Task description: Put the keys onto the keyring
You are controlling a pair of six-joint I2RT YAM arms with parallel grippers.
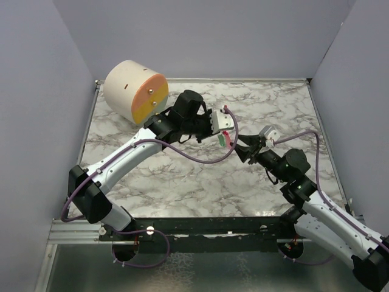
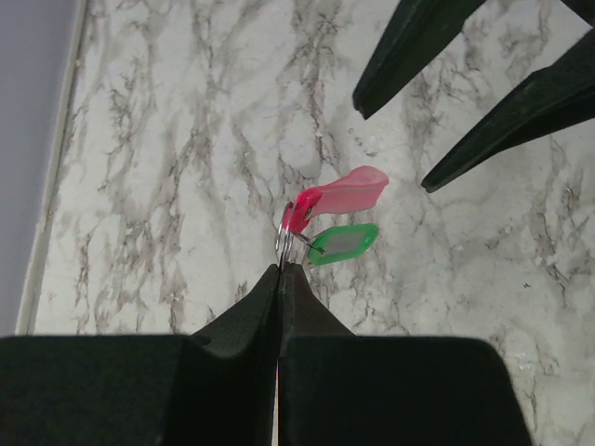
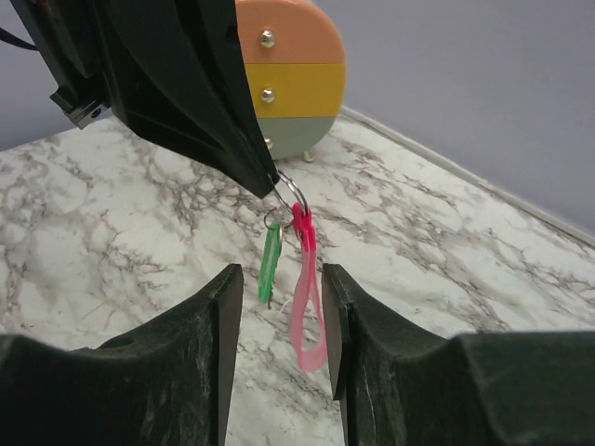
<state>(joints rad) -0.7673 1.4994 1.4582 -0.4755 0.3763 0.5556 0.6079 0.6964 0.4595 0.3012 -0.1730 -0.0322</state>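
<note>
One green key hangs mid-frame off keyring, beside pink strip; looks threaded on. My left claw pinches keyring tight. My right claw half-wide, empty, flanks both. Left to do: confirm, release.

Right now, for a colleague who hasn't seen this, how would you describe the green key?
Above the marble table's middle, the left gripper pinches a silvery ring. Two tags hang from it. The key is the short bright green one, not the longer pink strip.

Lab test booth: plain lilac walls enclosing marble-patterned table.
</note>
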